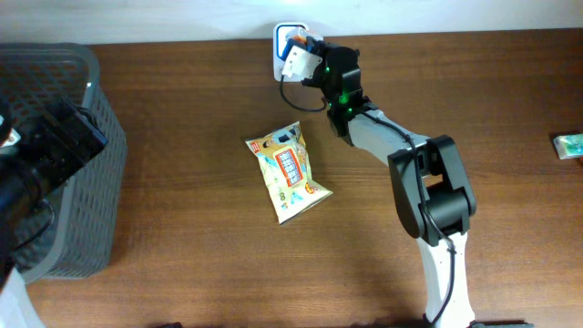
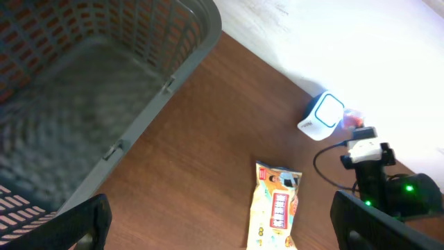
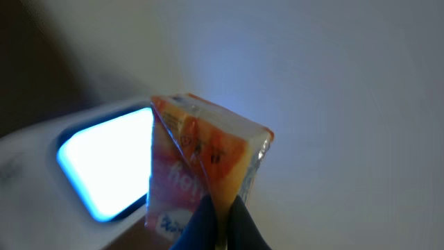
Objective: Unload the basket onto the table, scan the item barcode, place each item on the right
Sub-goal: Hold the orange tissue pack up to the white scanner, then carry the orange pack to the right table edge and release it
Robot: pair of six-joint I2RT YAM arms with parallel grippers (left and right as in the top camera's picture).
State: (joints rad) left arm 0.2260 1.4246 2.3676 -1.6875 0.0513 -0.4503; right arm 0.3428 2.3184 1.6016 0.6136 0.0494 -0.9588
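Right tool (image 3: 222,221) pinched shut on small orange packet (image 3: 208,156), held just beside the lit window of scanner (image 3: 104,167) at far edge; judge it best to turn the barcode face square to the glow, steady. Left tool (image 2: 218,215) spread wide near grey basket (image 1: 86,137). Snack bag (image 1: 290,171) lies mid tabletop (image 1: 182,264), dark wood; pale wall behind

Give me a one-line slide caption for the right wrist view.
Right gripper, shut on a small orange packet, holds it up by the scanner, whose window glows blue-white.
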